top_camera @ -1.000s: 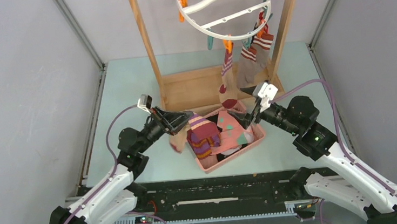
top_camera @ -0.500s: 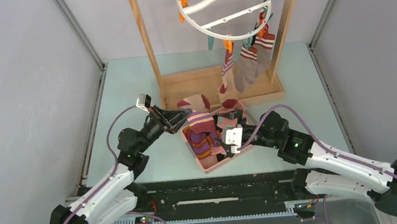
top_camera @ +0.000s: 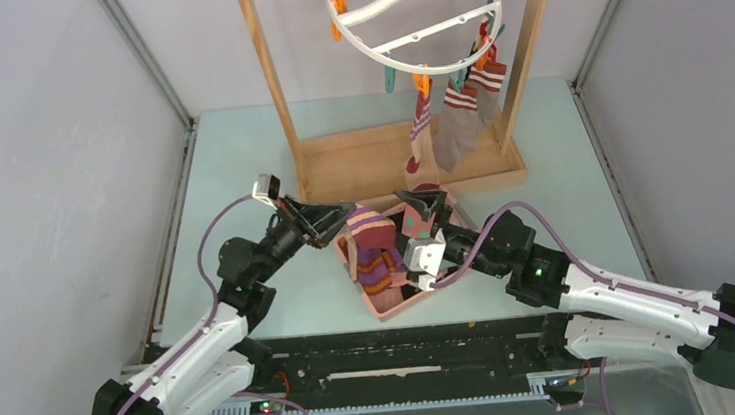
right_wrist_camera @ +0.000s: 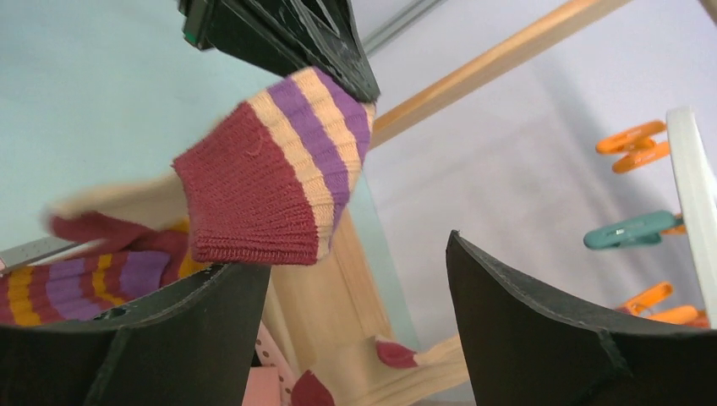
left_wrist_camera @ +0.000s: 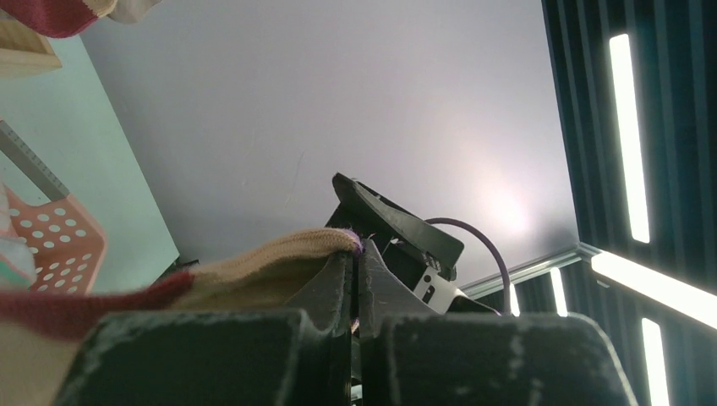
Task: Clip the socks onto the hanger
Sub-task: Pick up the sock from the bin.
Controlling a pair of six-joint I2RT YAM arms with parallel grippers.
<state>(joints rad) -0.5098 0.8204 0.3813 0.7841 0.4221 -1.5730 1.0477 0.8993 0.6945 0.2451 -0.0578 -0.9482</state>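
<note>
Three socks (top_camera: 444, 120) hang clipped to the hanger (top_camera: 433, 29), upper centre of the top view, inside the rack (top_camera: 370, 162).

One striped sock (top_camera: 372, 242), maroon cuff with purple and cream bands, is held over the basket (top_camera: 392, 308) at frame centre. Its cream end is pinched in the left gripper (top_camera: 342, 213), jaws pressed together on the cloth.

One right gripper (top_camera: 423, 201) sits just right of that sock, over the basket, pointing sideways, with jaws spread wide and gripping nothing. In its wrist view the cuff hangs just above one finger (right_wrist_camera: 169, 338).

Several more socks lie heaped in the basket.
</note>
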